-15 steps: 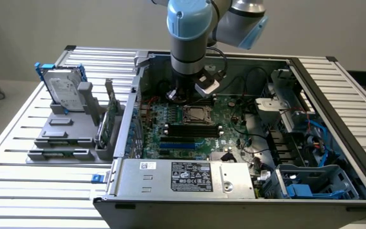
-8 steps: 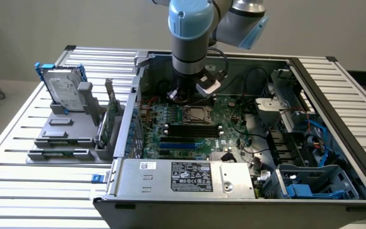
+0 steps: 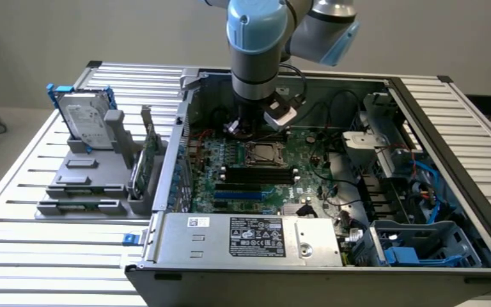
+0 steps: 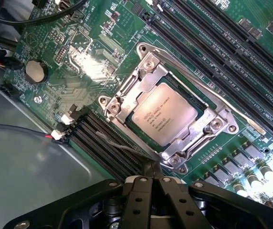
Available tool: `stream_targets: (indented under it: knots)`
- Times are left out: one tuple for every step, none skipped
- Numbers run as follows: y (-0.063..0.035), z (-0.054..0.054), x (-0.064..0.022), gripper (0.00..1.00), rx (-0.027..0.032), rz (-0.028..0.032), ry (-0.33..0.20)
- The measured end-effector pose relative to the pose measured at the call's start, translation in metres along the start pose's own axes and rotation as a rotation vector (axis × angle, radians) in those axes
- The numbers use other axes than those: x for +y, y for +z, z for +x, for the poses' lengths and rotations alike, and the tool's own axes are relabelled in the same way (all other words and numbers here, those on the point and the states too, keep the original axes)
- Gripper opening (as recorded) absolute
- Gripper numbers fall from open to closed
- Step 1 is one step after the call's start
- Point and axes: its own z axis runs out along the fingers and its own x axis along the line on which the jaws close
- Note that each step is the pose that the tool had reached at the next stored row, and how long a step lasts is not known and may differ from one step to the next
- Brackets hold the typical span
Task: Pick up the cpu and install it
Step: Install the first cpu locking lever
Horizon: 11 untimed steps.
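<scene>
The cpu (image 4: 164,113), lying flat in the socket (image 4: 143,78), looks light, stiff and fragile, best taken by its edges, and the gripper (image 4: 151,172) near it is closed on nothing.

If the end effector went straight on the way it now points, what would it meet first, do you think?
Probably the metal socket frame, at its edge beside the seated cpu; the shut end effector points down at the motherboard there, though depth is unclear.
</scene>
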Motion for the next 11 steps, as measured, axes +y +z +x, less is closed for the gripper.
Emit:
stream_targets:
  knots:
    - [0.0001, 0.0002, 0.0000, 0.11, 0.0003, -0.0002, 0.000]
    - [0.0002, 0.0004, 0.0000, 0.11, 0.0005, -0.0004, 0.000]
    - [0.0003, 0.0006, 0.0001, 0.11, 0.0007, -0.0005, 0.000]
    - [0.0004, 0.0007, 0.0001, 0.11, 0.0009, -0.0006, 0.000]
    - [0.0005, 0.0009, 0.0002, 0.11, 0.0011, -0.0008, 0.000]
    - [0.0006, 0.0010, 0.0003, 0.11, 0.0012, -0.0009, 0.000]
    - [0.0007, 0.0012, 0.0003, 0.11, 0.0014, -0.0010, 0.000]
    - [0.0008, 0.0013, 0.0004, 0.11, 0.0013, -0.0012, 0.000]
    - [0.0009, 0.0015, 0.0005, 0.11, 0.0015, -0.0013, 0.000]
    - [0.0010, 0.0017, 0.0006, 0.11, 0.0016, -0.0013, 0.000]
    - [0.0011, 0.0018, 0.0007, 0.11, 0.0017, -0.0014, 0.000]
